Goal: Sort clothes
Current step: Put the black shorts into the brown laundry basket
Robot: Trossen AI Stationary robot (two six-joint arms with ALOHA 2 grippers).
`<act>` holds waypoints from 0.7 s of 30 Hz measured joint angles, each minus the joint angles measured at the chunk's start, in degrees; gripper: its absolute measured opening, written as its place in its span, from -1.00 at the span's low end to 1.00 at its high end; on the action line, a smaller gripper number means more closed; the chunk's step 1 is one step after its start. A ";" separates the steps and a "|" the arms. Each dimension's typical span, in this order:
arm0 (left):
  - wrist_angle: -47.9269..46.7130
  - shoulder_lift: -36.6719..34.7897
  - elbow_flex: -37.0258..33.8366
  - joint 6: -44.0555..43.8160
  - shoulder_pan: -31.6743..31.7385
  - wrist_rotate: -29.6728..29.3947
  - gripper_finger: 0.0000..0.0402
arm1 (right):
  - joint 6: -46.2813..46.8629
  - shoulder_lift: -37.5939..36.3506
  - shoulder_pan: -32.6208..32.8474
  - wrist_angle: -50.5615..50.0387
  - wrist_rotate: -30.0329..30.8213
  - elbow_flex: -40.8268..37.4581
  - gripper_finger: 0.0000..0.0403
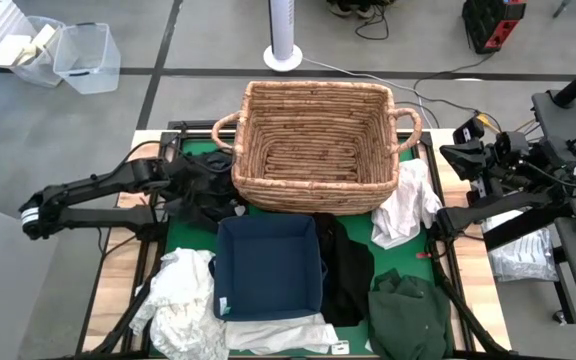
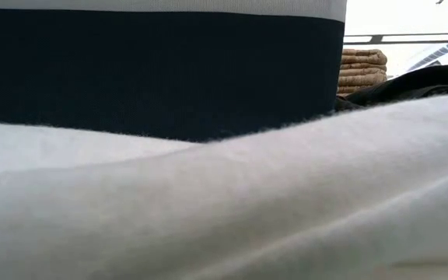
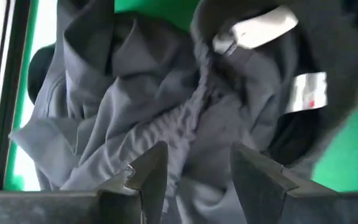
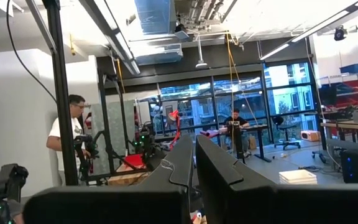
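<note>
Three white garments (image 1: 180, 300), two black garments (image 1: 346, 265)

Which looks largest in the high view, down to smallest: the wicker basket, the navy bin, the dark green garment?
1. Wicker basket.
2. Navy bin.
3. Dark green garment, though the picture's bottom edge cuts it off, so its full size is unsure.

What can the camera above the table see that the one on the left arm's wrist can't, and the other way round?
Only the high view shows the tan woven wicker basket, the navy blue square fabric bin, the dark green garment, the crumpled white garment and the right hand, off at the table's right edge. Only the left wrist view shows the left hand open, close over gathered folds. Both show the rumpled black garment on the green mat.
</note>
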 joint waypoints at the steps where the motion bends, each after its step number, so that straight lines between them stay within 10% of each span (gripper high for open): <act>1: 0.36 -0.36 -0.49 0.02 0.00 -0.78 -0.24 | -0.02 0.00 0.00 0.00 0.00 0.00 -0.94; 21: 7.55 1.43 -5.11 4.46 1.12 -1.69 -0.24 | -0.02 0.00 0.00 0.02 0.00 0.00 -0.94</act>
